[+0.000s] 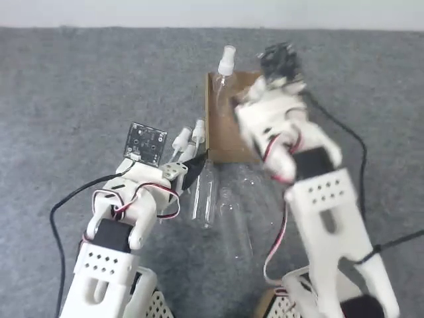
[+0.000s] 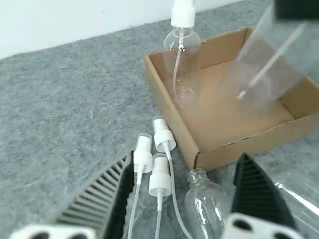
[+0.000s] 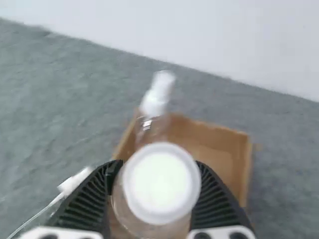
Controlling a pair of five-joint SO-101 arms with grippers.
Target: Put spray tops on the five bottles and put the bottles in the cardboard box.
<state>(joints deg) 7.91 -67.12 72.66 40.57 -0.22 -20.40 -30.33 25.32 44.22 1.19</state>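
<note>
Left claw: jaws wide apart, gripping nothing. Directly beneath the gap between them, an uncapped clear bottle lies on its side on the grey carpet. Just ahead of the claw, beside one jaw, three loose spray tops lie together, their tubes trailing back under it. Farther ahead sits the open cardboard box, with one topped bottle standing upright at a far corner.

Right claw: jaws clamped on a second topped bottle, its white top facing the wrist camera, held over the box. Beyond it stands the upright bottle.
</note>
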